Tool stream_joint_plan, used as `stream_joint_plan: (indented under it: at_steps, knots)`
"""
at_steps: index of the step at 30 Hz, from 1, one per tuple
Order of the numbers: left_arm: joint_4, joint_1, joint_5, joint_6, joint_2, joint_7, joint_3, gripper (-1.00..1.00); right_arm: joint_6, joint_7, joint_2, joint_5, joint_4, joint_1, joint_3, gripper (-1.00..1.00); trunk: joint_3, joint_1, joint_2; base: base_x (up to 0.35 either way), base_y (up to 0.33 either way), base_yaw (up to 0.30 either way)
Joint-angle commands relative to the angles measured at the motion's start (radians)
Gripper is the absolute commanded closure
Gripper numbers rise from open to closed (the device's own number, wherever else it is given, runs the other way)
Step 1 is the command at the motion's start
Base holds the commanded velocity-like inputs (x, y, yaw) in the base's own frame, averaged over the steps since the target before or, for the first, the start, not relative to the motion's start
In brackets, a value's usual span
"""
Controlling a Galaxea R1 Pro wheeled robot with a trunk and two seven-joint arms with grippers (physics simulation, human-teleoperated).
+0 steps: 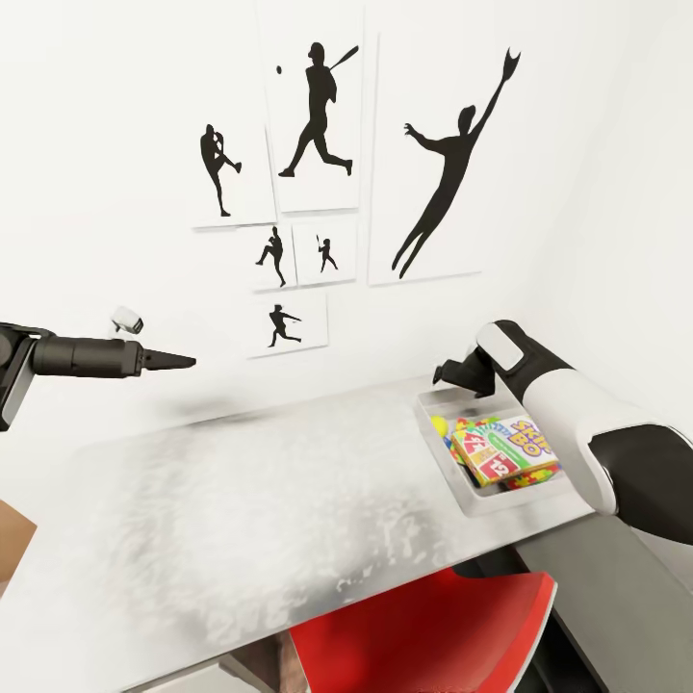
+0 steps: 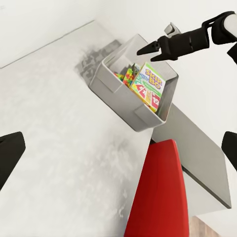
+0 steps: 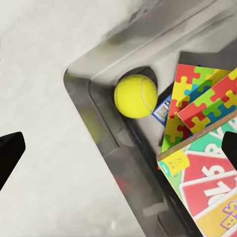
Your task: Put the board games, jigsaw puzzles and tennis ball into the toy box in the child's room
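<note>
Two puzzles point(image 3: 197, 98), a green and white board game point(image 1: 505, 448) and the tennis ball point(image 3: 136, 95) are all piled in the toy box point(image 1: 438, 438), which sits at the end of the table point(image 1: 241, 500) above the red chair point(image 1: 423, 635). My right gripper point(image 1: 449, 372) hangs just over the box's far corner, fingers spread, nothing pinched, ball right under it. My left gripper point(image 1: 188, 362) is way off from the box above the bare tabletop, fingers also apart and empty.

The toy box point(image 1: 435, 416) stands at the right end of the table point(image 1: 241, 500). In it, the tennis ball point(image 3: 136, 96) lies in a corner, beside the jigsaw puzzles point(image 3: 197, 98) and a board game point(image 1: 500, 450).
</note>
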Motion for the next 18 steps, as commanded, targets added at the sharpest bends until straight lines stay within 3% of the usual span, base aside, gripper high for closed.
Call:
stream_joint_plan:
  at_steps: [1,18]
  knots:
    - [0.000,-0.001,0.006,0.011,0.001,0.000,-0.003,-1.00,0.002,-0.007,-0.001,-0.011,-0.002,-0.001,0.007,-1.00,-0.002,0.000,-0.002,-0.069,0.000,0.000]
    - [0.000,-0.002,0.006,0.011,0.003,-0.001,-0.003,-1.00,-0.004,-0.007,-0.001,-0.010,-0.002,-0.001,0.007,-1.00,0.007,0.000,-0.002,-0.272,0.072,0.000]
